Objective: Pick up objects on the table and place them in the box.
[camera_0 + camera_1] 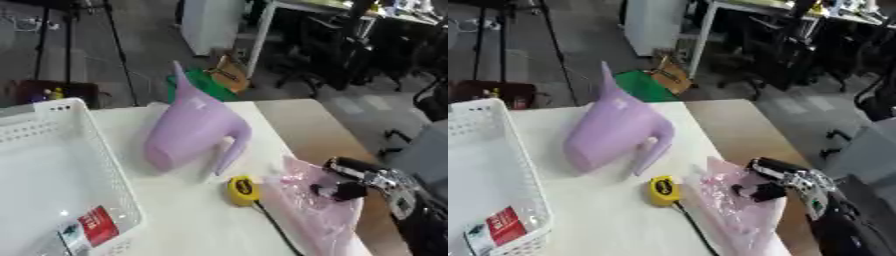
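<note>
Here the right hand (pixel 354 186) fingers are nearly closed at the pink bag (pixel 317 212)

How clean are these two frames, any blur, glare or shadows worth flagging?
Left eye view: soft throughout, edges of the purple pitcher smeared; small glare spots on the bottle in the white basket. Right eye view: equally soft; the right robot hand on the pink bag is blurred; the pitcher casts a faint shadow on the table; the yellow tape measure stays readable.

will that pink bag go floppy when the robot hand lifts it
Probably floppy: the pink bag looks like thin, crinkled film, so it should sag from wherever the right robot hand holds it. It likely weighs little. Its glossy surface may slip.
</note>
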You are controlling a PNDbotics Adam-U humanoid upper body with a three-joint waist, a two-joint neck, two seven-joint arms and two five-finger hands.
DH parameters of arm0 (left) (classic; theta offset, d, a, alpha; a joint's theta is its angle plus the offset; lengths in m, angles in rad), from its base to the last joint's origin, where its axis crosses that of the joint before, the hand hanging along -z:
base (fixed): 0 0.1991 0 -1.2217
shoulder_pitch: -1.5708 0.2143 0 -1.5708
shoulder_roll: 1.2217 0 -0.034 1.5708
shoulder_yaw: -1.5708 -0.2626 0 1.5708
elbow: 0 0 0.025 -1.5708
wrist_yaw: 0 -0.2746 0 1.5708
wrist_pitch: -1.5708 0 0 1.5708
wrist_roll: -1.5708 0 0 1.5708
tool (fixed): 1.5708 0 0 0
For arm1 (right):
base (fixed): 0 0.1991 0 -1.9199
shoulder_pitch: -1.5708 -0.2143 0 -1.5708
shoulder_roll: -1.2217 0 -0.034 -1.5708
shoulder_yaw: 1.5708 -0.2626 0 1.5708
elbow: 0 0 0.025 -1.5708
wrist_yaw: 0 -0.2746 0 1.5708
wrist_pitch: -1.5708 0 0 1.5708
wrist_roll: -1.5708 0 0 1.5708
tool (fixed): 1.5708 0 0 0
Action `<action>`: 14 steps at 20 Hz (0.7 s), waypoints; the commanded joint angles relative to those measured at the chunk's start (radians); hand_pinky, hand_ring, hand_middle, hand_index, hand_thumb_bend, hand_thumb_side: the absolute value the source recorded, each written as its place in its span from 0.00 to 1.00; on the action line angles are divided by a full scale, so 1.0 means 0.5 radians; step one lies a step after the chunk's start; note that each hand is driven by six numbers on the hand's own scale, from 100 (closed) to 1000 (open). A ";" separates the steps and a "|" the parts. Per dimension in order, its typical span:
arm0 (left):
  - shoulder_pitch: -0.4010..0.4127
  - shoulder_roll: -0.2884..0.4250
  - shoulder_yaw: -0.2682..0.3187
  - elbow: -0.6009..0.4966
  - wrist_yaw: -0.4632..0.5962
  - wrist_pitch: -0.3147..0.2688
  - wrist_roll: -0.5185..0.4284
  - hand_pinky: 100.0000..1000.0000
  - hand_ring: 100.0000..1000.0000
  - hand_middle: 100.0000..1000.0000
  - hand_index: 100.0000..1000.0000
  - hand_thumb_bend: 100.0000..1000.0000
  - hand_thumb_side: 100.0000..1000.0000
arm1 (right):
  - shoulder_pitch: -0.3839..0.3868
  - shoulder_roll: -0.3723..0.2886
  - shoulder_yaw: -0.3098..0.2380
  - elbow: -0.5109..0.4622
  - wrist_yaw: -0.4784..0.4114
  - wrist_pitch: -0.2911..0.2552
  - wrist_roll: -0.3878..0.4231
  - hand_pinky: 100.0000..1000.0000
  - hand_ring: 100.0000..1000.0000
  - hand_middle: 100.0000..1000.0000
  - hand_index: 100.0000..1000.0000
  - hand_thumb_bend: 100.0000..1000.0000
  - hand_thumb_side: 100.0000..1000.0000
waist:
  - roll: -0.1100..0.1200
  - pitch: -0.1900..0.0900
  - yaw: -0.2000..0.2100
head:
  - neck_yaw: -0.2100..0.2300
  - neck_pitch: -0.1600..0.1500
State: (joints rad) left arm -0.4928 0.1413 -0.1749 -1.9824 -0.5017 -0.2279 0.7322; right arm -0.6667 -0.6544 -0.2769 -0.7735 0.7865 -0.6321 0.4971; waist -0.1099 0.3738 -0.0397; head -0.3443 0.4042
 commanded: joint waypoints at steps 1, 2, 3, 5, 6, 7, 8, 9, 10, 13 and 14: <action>-0.018 -0.002 -0.008 -0.035 0.004 0.003 -0.003 0.91 0.96 0.87 0.76 0.00 1.00 | -0.033 -0.114 -0.003 0.020 -0.075 -0.332 0.378 0.03 0.37 0.25 0.38 0.00 0.61 | 0.004 -0.048 0.000 | -0.009 -0.008; -0.019 -0.002 -0.008 -0.035 0.004 0.004 -0.004 0.91 0.96 0.87 0.76 0.00 1.00 | -0.037 -0.117 -0.003 0.031 -0.103 -0.328 0.393 0.03 0.37 0.25 0.38 0.00 0.61 | 0.004 -0.049 0.001 | -0.009 -0.007; -0.019 -0.002 -0.008 -0.035 0.004 0.004 -0.005 0.91 0.96 0.87 0.76 0.00 1.00 | -0.041 -0.121 -0.002 0.040 -0.131 -0.325 0.410 0.03 0.37 0.23 0.36 0.00 0.61 | 0.004 -0.051 0.001 | -0.009 -0.008; -0.019 -0.003 -0.008 -0.035 0.004 0.004 -0.007 0.91 0.96 0.87 0.76 0.00 1.00 | -0.048 -0.129 0.001 0.061 -0.200 -0.322 0.454 0.02 0.37 0.22 0.35 0.00 0.61 | 0.003 -0.053 0.003 | -0.009 -0.008; -0.018 -0.004 -0.009 -0.035 0.005 0.004 -0.008 0.91 0.96 0.87 0.76 0.00 1.00 | -0.051 -0.131 0.004 0.078 -0.246 -0.325 0.489 0.02 0.37 0.22 0.35 0.00 0.61 | 0.003 -0.056 0.004 | -0.010 -0.008; -0.017 -0.004 -0.009 -0.035 0.005 0.005 -0.009 0.91 0.96 0.87 0.76 0.00 1.00 | -0.055 -0.137 0.007 0.095 -0.295 -0.326 0.528 0.02 0.38 0.20 0.33 0.00 0.59 | 0.002 -0.058 0.004 | -0.010 -0.009; -0.017 -0.005 -0.009 -0.035 0.005 0.006 -0.011 0.91 0.96 0.87 0.76 0.00 1.00 | -0.061 -0.144 0.009 0.116 -0.350 -0.324 0.573 0.02 0.38 0.20 0.33 0.00 0.59 | 0.002 -0.060 0.006 | -0.010 -0.009; -0.017 -0.006 -0.009 -0.035 0.005 0.006 -0.013 0.91 0.96 0.87 0.76 0.00 1.00 | -0.066 -0.152 0.009 0.133 -0.405 -0.317 0.617 0.01 0.37 0.19 0.32 0.00 0.58 | 0.002 -0.062 0.007 | -0.011 -0.009; -0.017 -0.006 -0.009 -0.035 0.005 0.006 -0.014 0.91 0.96 0.87 0.76 0.00 1.00 | -0.072 -0.159 0.008 0.153 -0.466 -0.304 0.661 0.01 0.37 0.19 0.32 0.00 0.58 | 0.001 -0.064 0.008 | -0.013 -0.009; -0.017 -0.009 -0.008 -0.035 0.004 0.006 -0.017 0.91 0.95 0.87 0.76 0.00 1.00 | -0.087 -0.178 0.010 0.196 -0.650 -0.253 0.785 0.00 0.37 0.17 0.29 0.00 0.56 | 0.001 -0.069 0.012 | -0.016 -0.008; -0.018 -0.010 -0.009 -0.035 0.004 0.006 -0.018 0.91 0.95 0.87 0.76 0.00 1.00 | -0.091 -0.183 0.017 0.213 -0.712 -0.235 0.803 0.00 0.37 0.16 0.29 0.00 0.56 | 0.002 -0.071 0.013 | -0.017 -0.007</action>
State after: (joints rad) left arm -0.4926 0.1407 -0.1750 -1.9824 -0.5016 -0.2241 0.7267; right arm -0.6967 -0.6849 -0.2684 -0.6703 0.4722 -0.5039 0.6254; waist -0.1100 0.3645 -0.0311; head -0.3489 0.4042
